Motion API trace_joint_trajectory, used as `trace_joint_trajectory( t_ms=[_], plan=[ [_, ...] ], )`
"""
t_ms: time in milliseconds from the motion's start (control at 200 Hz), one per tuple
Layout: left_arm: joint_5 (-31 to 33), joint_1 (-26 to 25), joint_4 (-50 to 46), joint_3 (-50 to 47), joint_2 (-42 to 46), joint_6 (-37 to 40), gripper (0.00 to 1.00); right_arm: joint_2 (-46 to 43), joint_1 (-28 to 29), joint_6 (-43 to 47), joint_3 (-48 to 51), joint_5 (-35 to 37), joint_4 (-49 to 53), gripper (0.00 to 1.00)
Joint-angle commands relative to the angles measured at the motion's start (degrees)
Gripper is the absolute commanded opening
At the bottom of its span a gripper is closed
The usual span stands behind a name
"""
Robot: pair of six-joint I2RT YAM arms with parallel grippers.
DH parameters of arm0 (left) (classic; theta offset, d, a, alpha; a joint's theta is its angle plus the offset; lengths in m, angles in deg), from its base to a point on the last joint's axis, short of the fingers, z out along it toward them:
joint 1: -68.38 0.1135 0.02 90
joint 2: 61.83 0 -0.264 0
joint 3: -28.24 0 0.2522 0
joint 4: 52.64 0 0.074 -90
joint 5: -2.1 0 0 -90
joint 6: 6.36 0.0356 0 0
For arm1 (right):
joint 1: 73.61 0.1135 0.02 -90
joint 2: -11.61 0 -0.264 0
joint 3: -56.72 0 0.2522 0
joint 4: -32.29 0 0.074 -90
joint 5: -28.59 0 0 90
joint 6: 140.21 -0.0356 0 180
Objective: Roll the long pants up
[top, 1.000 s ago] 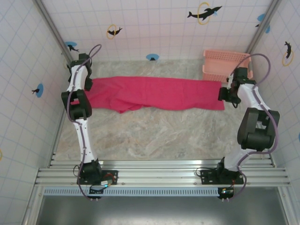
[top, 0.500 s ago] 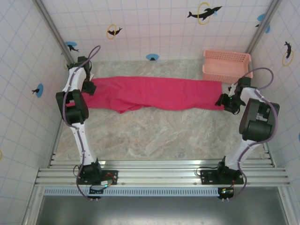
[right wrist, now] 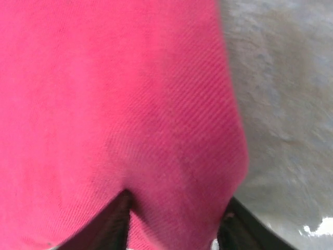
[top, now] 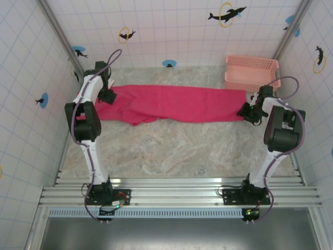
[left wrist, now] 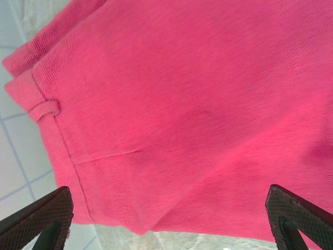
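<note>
Now both arms have closed in on the bright magenta-red cloth long pants lying flat across our marbled desk, left pincer wide over the waistband, right pincer narrower astride the hem, though we cannot tell its grip, so rolling can start.

Marbled table carried the long pants laid flat across its far half, pink basket in far-right corner.
</note>
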State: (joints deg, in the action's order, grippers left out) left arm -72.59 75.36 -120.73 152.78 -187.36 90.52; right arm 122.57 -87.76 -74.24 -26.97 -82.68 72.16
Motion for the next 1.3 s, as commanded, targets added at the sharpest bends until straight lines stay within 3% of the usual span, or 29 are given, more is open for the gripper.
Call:
trace_joint_trajectory(
  t_ms=[0,115,205,365,490,796,886,1071,1296],
  plan=[
    [-2.60,-2.92,0.34,-2.24,4.91,-1.77,0.97,2.95,-0.03,-3.16,0.50,-0.79,-1.29,0.29],
    [-3.90,-6.75,-0.11,-3.46,5.83,-2.52,0.97,0.63,-0.90,-4.54,2.17,-0.43,-3.16,0.08],
    [-4.73,-9.91,-1.66,-3.29,4.98,-3.18,0.97,-2.39,-2.33,-5.08,3.02,-0.01,-3.58,0.00],
    [-7.66,-13.39,-4.72,-3.26,4.20,-4.66,0.97,-10.82,-5.98,-0.95,1.02,4.67,2.88,0.00],
    [-9.63,-13.66,-5.05,-3.99,5.34,-5.51,0.97,-16.54,-11.36,1.52,-1.40,4.01,6.79,0.00],
    [-6.73,-12.71,-5.60,-6.45,6.76,-4.96,0.97,-17.71,-16.45,12.46,-17.88,7.66,20.13,0.00],
    [-6.17,-9.18,-4.92,-7.51,6.80,-4.64,0.97,-16.56,-14.73,16.13,-25.25,9.09,26.12,0.00],
    [-8.53,1.69,-6.78,-4.54,4.47,-5.18,0.97,-18.90,-7.51,13.15,-29.32,-0.29,25.77,0.00],
    [-13.35,7.25,-5.94,-3.36,1.00,-6.69,0.97,-19.95,12.00,3.10,-29.26,0.95,16.98,0.00]
  ],
)
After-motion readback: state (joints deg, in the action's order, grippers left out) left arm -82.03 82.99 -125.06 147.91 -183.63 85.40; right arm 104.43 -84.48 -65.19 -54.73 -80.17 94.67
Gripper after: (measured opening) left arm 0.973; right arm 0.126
